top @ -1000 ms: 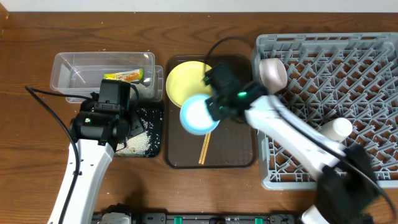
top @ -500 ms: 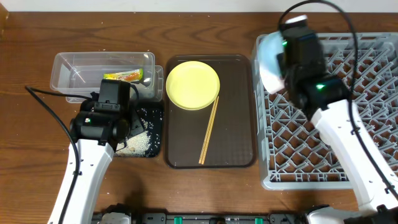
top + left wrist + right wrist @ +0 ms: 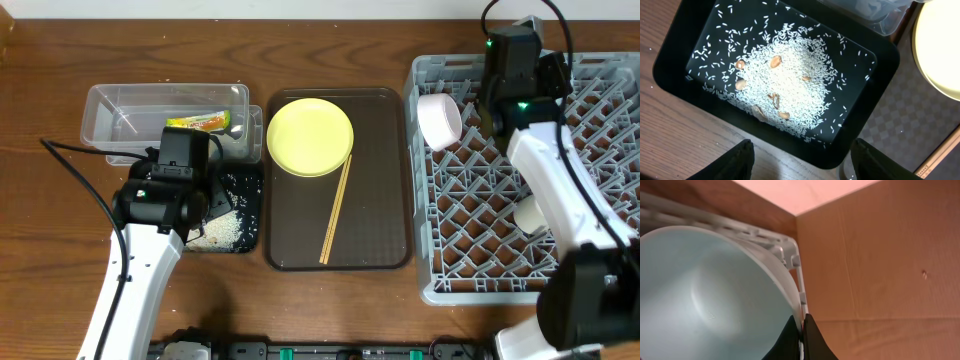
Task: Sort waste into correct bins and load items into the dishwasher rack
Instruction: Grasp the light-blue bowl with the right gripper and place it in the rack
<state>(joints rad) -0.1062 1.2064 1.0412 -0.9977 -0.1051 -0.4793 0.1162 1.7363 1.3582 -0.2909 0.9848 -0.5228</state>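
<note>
Waste looks sorted: wrapper [image 3: 205, 122] lies in the clear tub [image 3: 110, 105], and rice [image 3: 790, 75] is piled in the black tray [image 3: 886, 65] with a few brown bits mixed in. I can't pick out the white scrap.

Rack [image 3: 470, 260] is partly loaded. White bowl [image 3: 438, 118] lies on its side at the left edge, and a pale cup [image 3: 528, 212] sits nearer, half hidden by the arm.

Right gripper [image 3: 801, 327] is closed, pinching the rim of the blue bowl [image 3: 715, 290] at the rack's far edge (overhead hides the bowl under the wrist). The bowl seems tipped up on edge beside the rack wall. Whether it is seated between pegs, can't tell. It's round, so no long axis, and the wrist view shows the opening facing the camera.

Left gripper [image 3: 802, 147] is partly open and empty, hovering over the near rim of the black tray.

Left to do:
- Plate [image 3: 310, 137] lies flat, face up, at the far end of the brown tray [image 3: 385, 200].
- Chopsticks [image 3: 335, 212] lie together, long axis diagonal from near-left to far-right, top end touching or just beside the plate's edge.

Neither is loaded yet
</note>
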